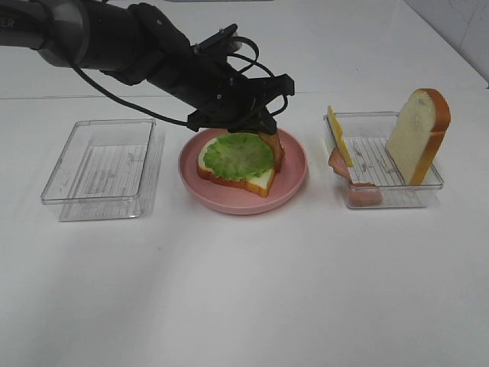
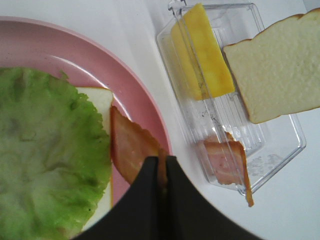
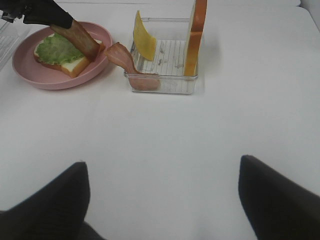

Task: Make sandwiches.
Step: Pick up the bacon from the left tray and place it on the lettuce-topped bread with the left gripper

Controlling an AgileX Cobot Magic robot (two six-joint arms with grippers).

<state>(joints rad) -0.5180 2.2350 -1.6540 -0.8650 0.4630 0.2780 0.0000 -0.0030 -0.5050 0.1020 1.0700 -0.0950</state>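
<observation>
A plain white tabletop carries three things in a row. A clear rectangular plastic tray sits on the left, a round pink plate in the middle, and a second clear rectangular plastic tray on the right, none touching another.

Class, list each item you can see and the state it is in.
Left gripper: shut on bacon strip.
Right gripper: open, holding nothing.
Bacon strip: held tilted over plate.
Lettuce: flat on bread slice.
Cheese: leaning in right tray.
Second bread slice: upright, same tray.
</observation>
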